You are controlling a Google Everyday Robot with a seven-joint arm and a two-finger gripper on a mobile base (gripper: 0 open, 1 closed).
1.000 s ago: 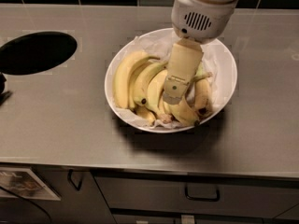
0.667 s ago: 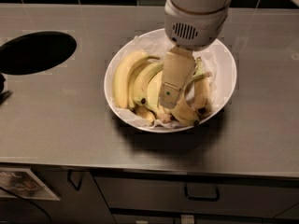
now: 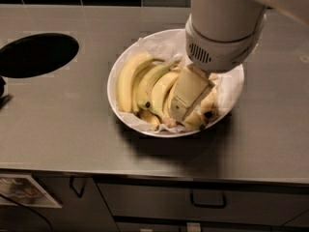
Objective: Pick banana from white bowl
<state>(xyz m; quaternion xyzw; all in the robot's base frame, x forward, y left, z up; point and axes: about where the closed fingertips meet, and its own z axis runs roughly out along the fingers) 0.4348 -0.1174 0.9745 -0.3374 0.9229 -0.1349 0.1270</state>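
The white bowl (image 3: 231,93), wide and shallow and lined with crumpled white paper, sits on the steel counter. It holds several yellow bananas (image 3: 128,79), fanned across its left and middle, some with dark spots. My gripper (image 3: 183,98) reaches down from the large white wrist (image 3: 222,33) toward the bowl's middle right. Its tip is above the bananas there, covering parts of them. The wrist hides the back right of the bowl.
A round black hole (image 3: 36,54) is cut in the counter at the left. Dark tiles run along the back wall. The counter's front edge (image 3: 154,175) lies below the bowl, with drawers and handles beneath. A dark object (image 3: 2,93) shows at the far left edge.
The wrist now looks larger and sits further right and lower in view. The gripper's tip stays above the bananas. The bananas and bowl have not visibly moved.
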